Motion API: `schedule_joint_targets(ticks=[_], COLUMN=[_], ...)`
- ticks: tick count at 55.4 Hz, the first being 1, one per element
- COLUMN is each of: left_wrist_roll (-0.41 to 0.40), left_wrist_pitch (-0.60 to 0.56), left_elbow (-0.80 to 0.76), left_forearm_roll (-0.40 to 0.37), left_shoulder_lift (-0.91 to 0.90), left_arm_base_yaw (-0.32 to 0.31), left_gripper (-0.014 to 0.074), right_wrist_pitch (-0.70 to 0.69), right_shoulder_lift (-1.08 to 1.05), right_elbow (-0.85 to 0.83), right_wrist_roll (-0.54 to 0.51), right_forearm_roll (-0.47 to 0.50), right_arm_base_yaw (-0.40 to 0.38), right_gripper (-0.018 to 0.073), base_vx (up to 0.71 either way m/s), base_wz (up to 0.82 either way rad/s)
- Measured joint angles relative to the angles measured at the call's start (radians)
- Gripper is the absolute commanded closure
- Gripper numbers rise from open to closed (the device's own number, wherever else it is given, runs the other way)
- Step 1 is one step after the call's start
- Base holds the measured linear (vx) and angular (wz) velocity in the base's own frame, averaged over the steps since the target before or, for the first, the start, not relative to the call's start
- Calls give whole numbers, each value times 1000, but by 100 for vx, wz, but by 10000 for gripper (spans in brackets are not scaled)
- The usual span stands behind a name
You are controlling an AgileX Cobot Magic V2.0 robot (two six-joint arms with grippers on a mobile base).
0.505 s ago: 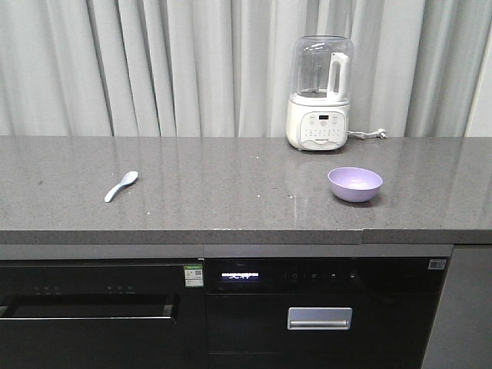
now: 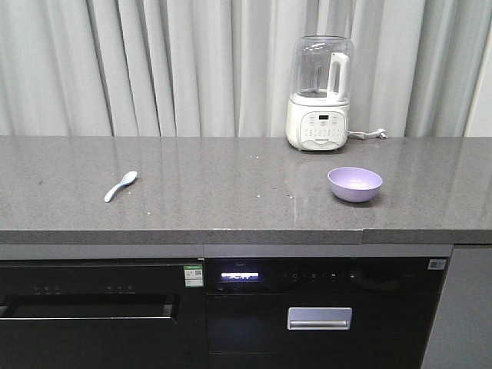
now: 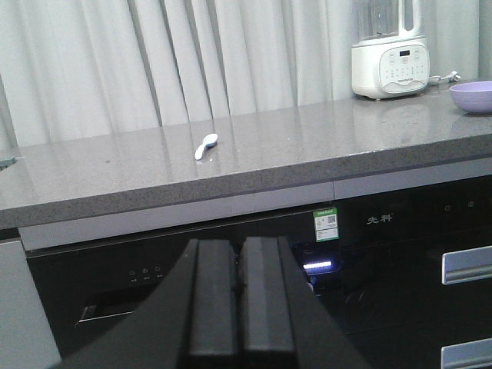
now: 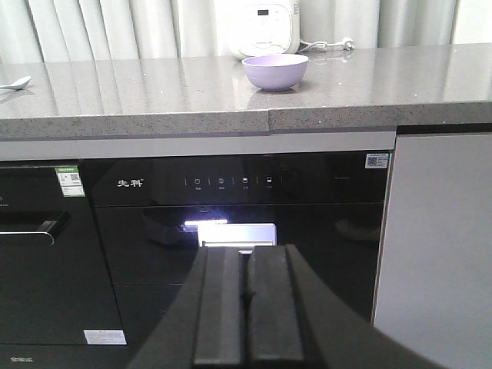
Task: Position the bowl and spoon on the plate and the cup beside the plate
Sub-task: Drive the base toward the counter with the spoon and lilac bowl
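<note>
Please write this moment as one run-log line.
left gripper: shut, empty | right gripper: shut, empty | spoon: on counter | bowl: on counter | plate, cup: unseen

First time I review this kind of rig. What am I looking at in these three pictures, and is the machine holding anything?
It is a two-armed robot on a mobile base, facing a kitchen counter. One picture looks at the counter from the front; the other two come from cameras on the wrists, low before the cabinet fronts. The dark shapes at their lower edges are the left pincer and right pincer, both closed and empty. On the counter lie a pale spoon at left and a lavender bowl at right, with a white blender behind. No plate or cup shows.
</note>
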Motion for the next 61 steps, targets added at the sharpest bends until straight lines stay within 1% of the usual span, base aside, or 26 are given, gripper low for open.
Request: schedule_joint_targets(ticks=[35, 61], left_wrist_roll=[0, 0], left_wrist_pitch=[0, 0], left_elbow=[0, 0], left_forearm_roll=[0, 0], left_shoulder_lift=[0, 0], left_arm_base_yaw=[0, 0], left_gripper=[594, 594], right_wrist_pitch=[0, 0], right_shoulder_lift=[0, 0], right_elbow=[0, 0], right_wrist_roll=[0, 0], right_forearm_roll=[0, 0], right_arm_base_yaw=[0, 0], right_gripper=[565, 565], base_vx=[3, 19], base_wz=[-4, -11])
